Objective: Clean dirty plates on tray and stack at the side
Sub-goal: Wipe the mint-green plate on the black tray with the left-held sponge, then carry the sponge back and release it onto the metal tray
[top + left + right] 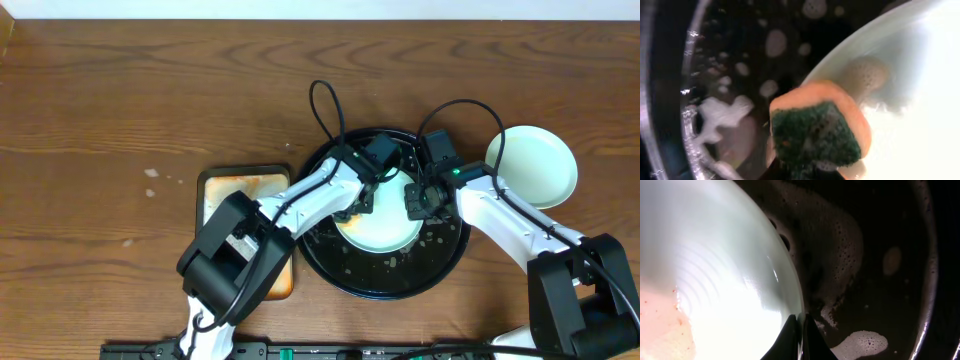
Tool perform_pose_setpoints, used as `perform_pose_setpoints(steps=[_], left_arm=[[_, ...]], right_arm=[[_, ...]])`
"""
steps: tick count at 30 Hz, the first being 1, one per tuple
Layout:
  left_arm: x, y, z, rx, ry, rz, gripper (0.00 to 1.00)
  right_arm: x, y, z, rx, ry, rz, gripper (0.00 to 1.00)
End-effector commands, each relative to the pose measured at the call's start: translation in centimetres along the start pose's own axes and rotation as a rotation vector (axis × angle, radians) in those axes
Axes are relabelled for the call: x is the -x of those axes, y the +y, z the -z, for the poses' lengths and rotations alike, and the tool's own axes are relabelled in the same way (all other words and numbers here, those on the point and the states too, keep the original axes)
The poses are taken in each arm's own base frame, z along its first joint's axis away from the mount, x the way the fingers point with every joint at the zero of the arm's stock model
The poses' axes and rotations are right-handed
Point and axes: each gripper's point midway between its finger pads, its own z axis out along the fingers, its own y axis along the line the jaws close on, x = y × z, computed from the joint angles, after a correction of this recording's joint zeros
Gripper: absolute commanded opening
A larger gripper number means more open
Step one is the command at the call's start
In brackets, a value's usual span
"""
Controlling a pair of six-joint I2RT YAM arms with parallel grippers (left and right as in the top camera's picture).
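Holding sponge (815, 135) and plate (385, 235) over the tray (447, 268).
Our left gripper (362, 200) clamps the sponge; right gripper (801, 330) pinches the plate rim.

Brown wood table (120, 90), black round tray (390, 282) ctr, rusty rect. tray (245, 185) left, mint plate (535, 165) right

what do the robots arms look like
Left arm and right arm: white tubular links with bulky black joint housings. Left hand and right hand are black. A thin black cable loops above each wrist. A small green light glows on the right wrist.
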Motion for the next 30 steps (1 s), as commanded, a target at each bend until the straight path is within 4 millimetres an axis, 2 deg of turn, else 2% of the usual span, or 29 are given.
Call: perform_pose_setpoints(steps=[1,5,9,13,16,19,24,30], left_arm=[[2.8,1.7,1.8,0.102,-0.073,-0.004,0.08],[4.0,1.8,4.6,0.1,-0.084,0.004,0.09],[4.5,3.1,6.0,0.103,-0.086,0.045,0.12],[4.6,4.3,6.7,0.106,-0.078,0.079,0.13],[4.2,3.8,6.6,0.063,-0.044,0.078,0.14],[3.7,4.3,6.7,0.08,-0.021,0.065,0.12],[3.4,7.5,8.1,0.112,0.01,0.114,0.11],[3.0,13.3,10.6,0.143,0.043,0.227,0.11]], right_arm=[[-0.6,-0.4,-0.4,-0.02,0.027,-0.012,0.01],[-0.7,-0.4,-0.4,-0.02,0.029,-0.012,0.01],[-0.7,-0.4,-0.4,-0.02,0.03,-0.012,0.01],[-0.7,-0.4,-0.4,-0.021,0.031,-0.012,0.01],[-0.7,-0.4,-0.4,-0.021,0.031,-0.012,0.01],[-0.8,-0.4,-0.4,-0.021,0.034,-0.012,0.01],[-0.5,-1.0,0.2,-0.054,0.017,0.01,0.01],[1.6,-1.4,4.0,-0.07,-0.113,0.033,0.01]])
